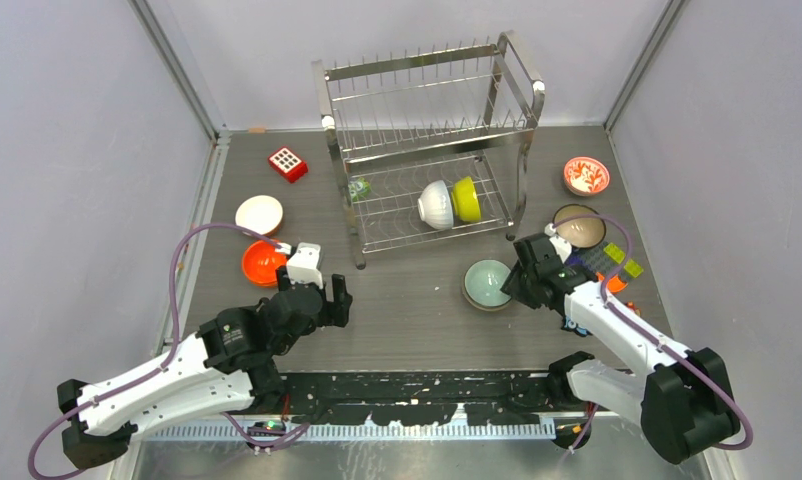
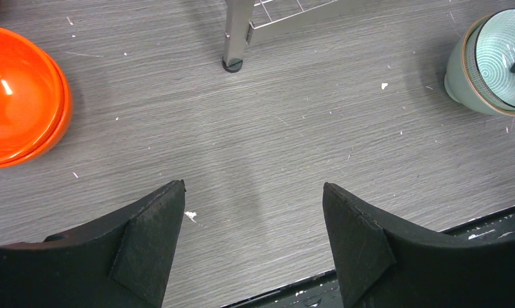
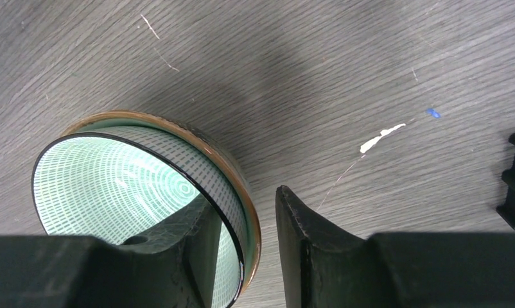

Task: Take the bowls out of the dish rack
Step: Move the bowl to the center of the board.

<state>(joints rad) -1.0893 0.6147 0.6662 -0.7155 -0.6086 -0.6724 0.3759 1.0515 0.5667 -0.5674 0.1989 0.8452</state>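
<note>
On the lower shelf of the dish rack [image 1: 417, 62], two bowls are left: a white bowl [image 1: 435, 204] and a lime-yellow bowl [image 1: 466, 198], standing on edge and touching each other. The upper shelf looks bare.

At least six bowls sit out on the tabletop [image 1: 407, 300]. A second white bowl [image 1: 259, 213] and an orange bowl [image 1: 262, 263] are to the left of the rack. A stack of two teal bowls [image 1: 487, 283] is in front of it, and a brown bowl [image 1: 579, 226] and a red-patterned bowl [image 1: 586, 176] are to the right. The job seems well past half done.

The right gripper [image 1: 512, 283] is at the teal stack, jaws narrow and astride its rim, one finger inside and one outside. Its wrist view shows a sliver of tabletop between the outer finger and the stack's wall, so the jaws appear not to pinch it. The stack seems to rest flat.

The left gripper [image 1: 335, 298] hovers over the tabletop near the orange bowl, jaws wide and holding nothing. What is left, by my reading, is fetching the last two bowls from the rack.
</note>
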